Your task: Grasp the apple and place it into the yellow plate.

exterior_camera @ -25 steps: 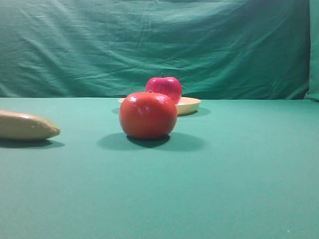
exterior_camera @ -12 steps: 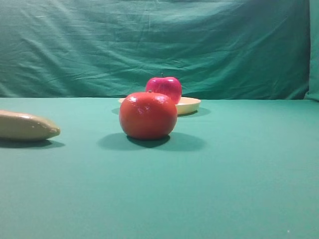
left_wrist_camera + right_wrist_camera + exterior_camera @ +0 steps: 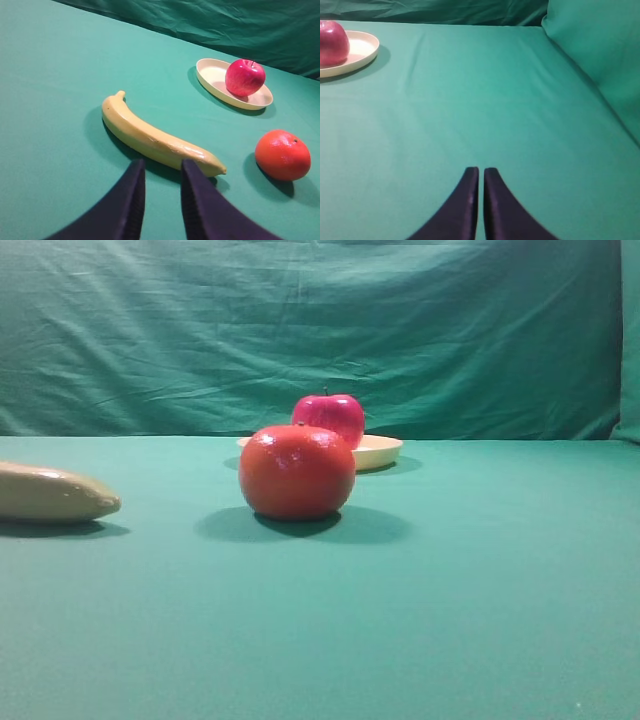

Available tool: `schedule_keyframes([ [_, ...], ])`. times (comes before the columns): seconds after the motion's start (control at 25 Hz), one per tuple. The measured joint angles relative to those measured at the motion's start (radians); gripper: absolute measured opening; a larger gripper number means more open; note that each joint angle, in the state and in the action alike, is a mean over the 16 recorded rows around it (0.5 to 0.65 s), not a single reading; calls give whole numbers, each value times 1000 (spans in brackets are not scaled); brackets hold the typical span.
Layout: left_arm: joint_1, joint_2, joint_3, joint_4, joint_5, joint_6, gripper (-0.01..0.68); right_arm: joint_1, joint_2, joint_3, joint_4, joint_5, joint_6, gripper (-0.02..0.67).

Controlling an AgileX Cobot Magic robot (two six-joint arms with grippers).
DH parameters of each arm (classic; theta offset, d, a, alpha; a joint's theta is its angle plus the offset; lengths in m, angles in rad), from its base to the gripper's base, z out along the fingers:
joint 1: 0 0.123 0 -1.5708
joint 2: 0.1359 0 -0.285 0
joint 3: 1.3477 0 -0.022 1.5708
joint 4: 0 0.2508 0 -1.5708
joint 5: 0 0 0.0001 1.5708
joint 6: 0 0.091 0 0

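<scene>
Both grippers sat low over the green cloth with nothing between their fingers. On the right wrist view the right gripper (image 3: 481, 172) had its jaws pressed together, only a hairline slit between the dark tips. On the left wrist view the left gripper (image 3: 162, 167) stood a little spread, a gap of bare cloth showing between its tips, just short of the banana (image 3: 155, 137).

Relative to both, the apple (image 3: 245, 77) lay far forward: up and to the right of the left gripper, up and to the far left of the right one, where it was cut by the frame edge (image 3: 332, 42). It already rested inside the yellow plate (image 3: 212, 75), toward the plate's far-right part as the left wrist saw it, stem up. The plate's long spread ran diagonally away from the left gripper. The orange-red tomato-like fruit (image 3: 282, 155) sat apart from the plate, nearer the camera; in the high view it hid part of the apple (image 3: 330, 415) and plate (image 3: 385, 450).

By my judgement the placing was done, and neither arm needed to close the distance; the left looked the nearer of the two.
</scene>
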Motion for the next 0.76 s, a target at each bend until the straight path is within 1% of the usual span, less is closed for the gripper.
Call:
schedule_keyframes([
  [0.76, 0, 0, 0, 0, 0, 0, 157, 0, 0, 1, 2, -3, -11, 0],
])
